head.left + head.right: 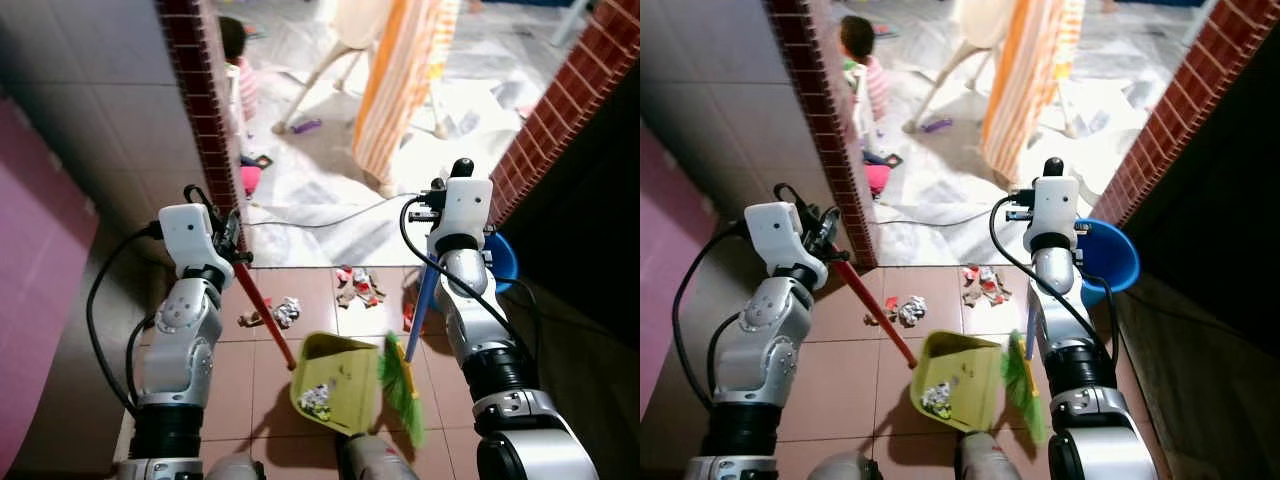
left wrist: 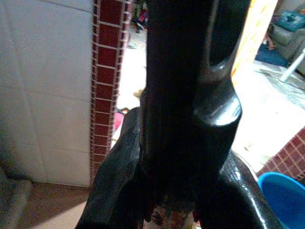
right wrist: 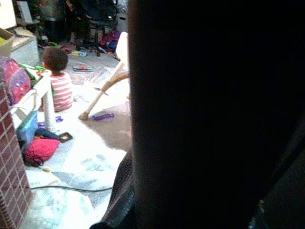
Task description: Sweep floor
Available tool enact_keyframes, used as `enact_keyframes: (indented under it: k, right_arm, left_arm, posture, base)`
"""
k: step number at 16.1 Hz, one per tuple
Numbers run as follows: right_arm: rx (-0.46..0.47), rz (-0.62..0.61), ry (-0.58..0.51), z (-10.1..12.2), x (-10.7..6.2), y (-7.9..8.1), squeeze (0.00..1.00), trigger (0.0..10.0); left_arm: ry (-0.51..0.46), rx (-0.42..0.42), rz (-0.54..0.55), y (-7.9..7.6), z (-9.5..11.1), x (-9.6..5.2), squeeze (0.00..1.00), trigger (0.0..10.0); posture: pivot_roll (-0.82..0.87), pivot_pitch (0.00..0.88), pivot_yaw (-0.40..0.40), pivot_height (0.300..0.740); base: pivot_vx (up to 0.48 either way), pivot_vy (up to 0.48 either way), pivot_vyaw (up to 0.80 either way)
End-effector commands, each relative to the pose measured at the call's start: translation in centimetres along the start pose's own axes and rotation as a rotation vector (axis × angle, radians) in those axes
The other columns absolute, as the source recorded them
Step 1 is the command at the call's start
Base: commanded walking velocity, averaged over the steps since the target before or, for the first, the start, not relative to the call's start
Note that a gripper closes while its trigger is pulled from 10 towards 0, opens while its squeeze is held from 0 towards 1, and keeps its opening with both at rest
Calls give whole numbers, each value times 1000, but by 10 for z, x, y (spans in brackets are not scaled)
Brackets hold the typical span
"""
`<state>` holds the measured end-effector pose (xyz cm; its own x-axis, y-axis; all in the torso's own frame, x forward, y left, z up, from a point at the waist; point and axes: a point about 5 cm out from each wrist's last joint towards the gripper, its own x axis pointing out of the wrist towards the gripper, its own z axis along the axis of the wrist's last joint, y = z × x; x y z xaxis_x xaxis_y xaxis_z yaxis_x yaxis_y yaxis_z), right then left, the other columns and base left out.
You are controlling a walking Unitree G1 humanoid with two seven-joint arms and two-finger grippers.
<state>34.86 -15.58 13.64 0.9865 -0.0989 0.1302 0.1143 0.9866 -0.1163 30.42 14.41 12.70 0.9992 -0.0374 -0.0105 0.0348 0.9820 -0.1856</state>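
Nearest the camera: yellow-green plastic dustpan (image 1: 335, 385) on the reddish-brown tiled floor (image 1: 230, 390), holding a small heap of crumpled scraps (image 1: 317, 399). Its long red handle (image 1: 262, 308) slopes up to the left claw (image 1: 232, 240), whose black fingers are clamped round the upper end, beside the red brick doorpost (image 1: 205, 120).

Green-bristled broom head (image 1: 402, 388): touching the floor just beside the dustpan's right edge. Blue broom stick (image 1: 426, 290) rises to the right claw (image 1: 440, 205); from the head views the claw sits at the stick's top, and the right wrist view is dark up close, so whether its fingers are closed cannot be told.

Loose litter on floor: one crumpled clump (image 1: 285, 312) beside the red handle; a second scatter of red and white wrappers (image 1: 358, 285) near the doorway threshold, apart from the dustpan.

Blue plastic bucket (image 1: 1110, 255): behind the right arm, by the right brick wall (image 1: 570, 100).

Beyond the doorway: pale floor, thin cable (image 1: 320, 222), orange-striped cloth (image 1: 395, 80), white chair legs (image 1: 320, 65), and a seated person in a striped top (image 3: 59, 86).
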Motion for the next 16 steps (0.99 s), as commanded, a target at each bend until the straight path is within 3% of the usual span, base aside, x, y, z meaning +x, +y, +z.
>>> enact_keyframes:
  k: [1, 6, 14, 16]
  right_arm:
    - [3, -18, -17, 5, 3, -3, 0, 10000]
    - [2, -22, -25, 7, 5, -5, 0, 10000]
    - [-11, -21, -34, 9, 8, -9, 0, 10000]
    - [-13, -23, -35, 9, 8, -10, 0, 10000]
  left_arm:
    - [-61, -8, -39, -8, 15, 3, 0, 10000]
    - [-59, -13, -49, -9, 15, 3, 0, 10000]
    - [-60, -19, -47, -9, 15, 5, 0, 10000]
    - [-68, -17, -42, -8, 18, 6, 0, 10000]
  posture:
    - [20, 78, -1, 740]
    - [19, 72, 2, 740]
    - [13, 66, -3, 740]
    - [15, 58, -1, 740]
  base:
    - [0, -349, -800]
    - [0, -362, -675]
    - [0, -334, 0]
    - [0, 0, 0]
